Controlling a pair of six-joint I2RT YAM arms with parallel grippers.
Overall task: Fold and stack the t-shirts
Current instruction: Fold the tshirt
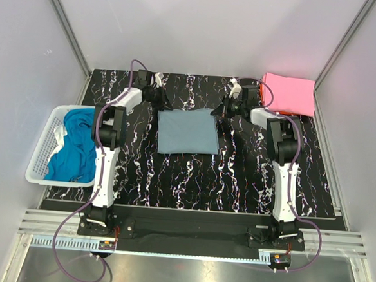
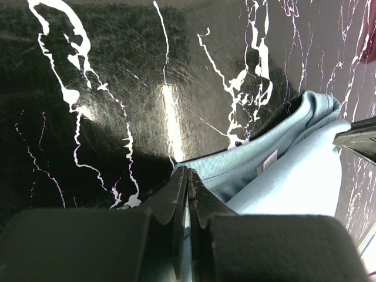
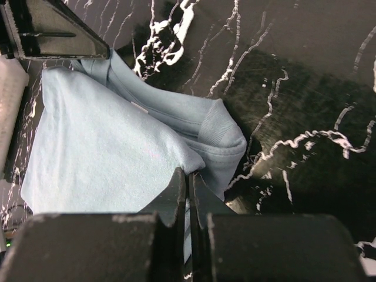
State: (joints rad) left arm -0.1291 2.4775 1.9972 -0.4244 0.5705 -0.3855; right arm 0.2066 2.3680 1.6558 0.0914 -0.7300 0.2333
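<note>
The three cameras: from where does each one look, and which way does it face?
Top external: high behind the arms, looking down on the table; the left arm and right arm show whole, bases nearest.
Left wrist: on the left arm, looking along the shut left gripper at the collar edge of the grey-blue t-shirt.
Right wrist: on the right arm, looking along the shut right gripper at the same collar from the opposite side.
Shared: both wrist views show that t-shirt's collar and label.

Teal shirts (image 1: pixel 74 141) in basket (image 1: pixel 39 168) partly hidden behind left arm (image 1: pixel 106 166).
</note>
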